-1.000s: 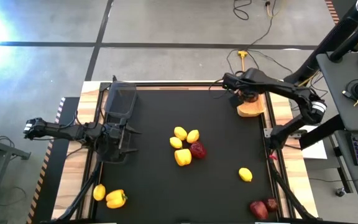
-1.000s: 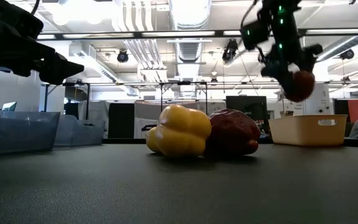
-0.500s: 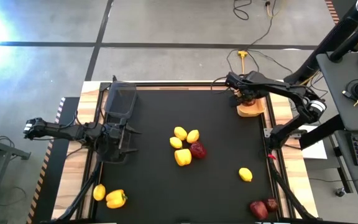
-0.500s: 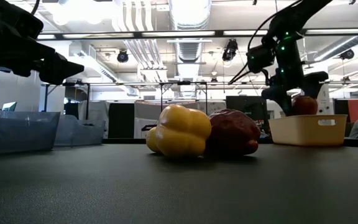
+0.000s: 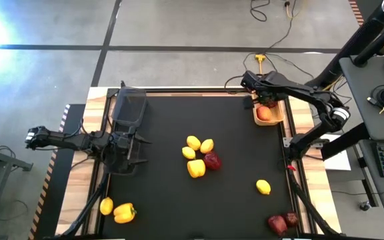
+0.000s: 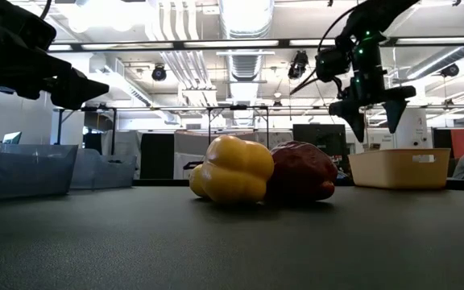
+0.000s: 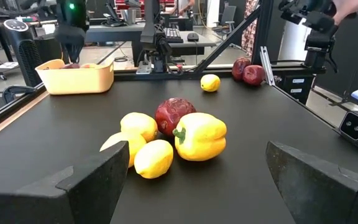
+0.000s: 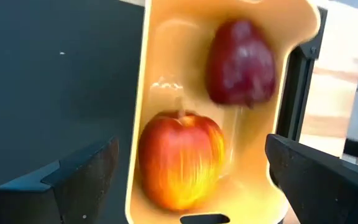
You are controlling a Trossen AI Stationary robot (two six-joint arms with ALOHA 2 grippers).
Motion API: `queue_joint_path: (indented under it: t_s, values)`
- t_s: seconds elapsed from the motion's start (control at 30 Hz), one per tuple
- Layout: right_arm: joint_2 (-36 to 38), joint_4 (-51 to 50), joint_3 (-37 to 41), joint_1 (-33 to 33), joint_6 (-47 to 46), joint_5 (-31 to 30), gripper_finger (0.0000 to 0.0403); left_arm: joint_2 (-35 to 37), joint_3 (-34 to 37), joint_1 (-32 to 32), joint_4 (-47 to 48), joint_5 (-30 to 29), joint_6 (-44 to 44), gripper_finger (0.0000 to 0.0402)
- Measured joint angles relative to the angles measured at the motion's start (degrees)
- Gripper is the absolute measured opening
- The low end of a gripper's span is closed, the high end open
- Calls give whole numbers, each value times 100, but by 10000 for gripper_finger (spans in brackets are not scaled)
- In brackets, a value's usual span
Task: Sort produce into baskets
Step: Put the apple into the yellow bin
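Having dropped its apple [image 8: 180, 158], right tool [image 6: 374, 121] now gapes empty.

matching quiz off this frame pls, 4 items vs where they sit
Items:
1. yellow basket
2. black basket
3. right pincer
4. lone lemon

Places:
A. far left edge of the mat
B. open, above the yellow basket
C. by itself on the mat, right of the middle pile
D. far right edge, two red fruits inside

Pairs: 1-D, 2-A, 3-B, 4-C
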State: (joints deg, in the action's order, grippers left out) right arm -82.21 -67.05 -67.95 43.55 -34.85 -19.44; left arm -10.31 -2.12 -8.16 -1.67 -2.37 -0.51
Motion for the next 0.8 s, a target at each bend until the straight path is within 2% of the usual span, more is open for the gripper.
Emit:
queue_joint_path:
  t_s: [0.1,0.2,0.3,0.4,0.53,0.67,0.8]
  values:
    - [12,-36,-242,0,95,221,397,0,0,0,0,2,0,359]
    - [44,-7,-581,-81,167,879,398,0,1,1,1,0,0,359]
    - [90,-8,-775,-548,175,1465,398,0,1,1,0,1,0,359]
    - [114,55,-791,-1414,161,1609,398,0,1,1,1,0,0,359]
    - [58,394,-581,-2842,-80,1474,398,-2,1,0,0,0,0,359]
    - [-145,1412,-319,-4122,-377,1431,398,-4,1,2,0,1,0,359]
    - [-449,2380,-296,-4934,-487,1388,399,-6,0,2,0,1,0,359]
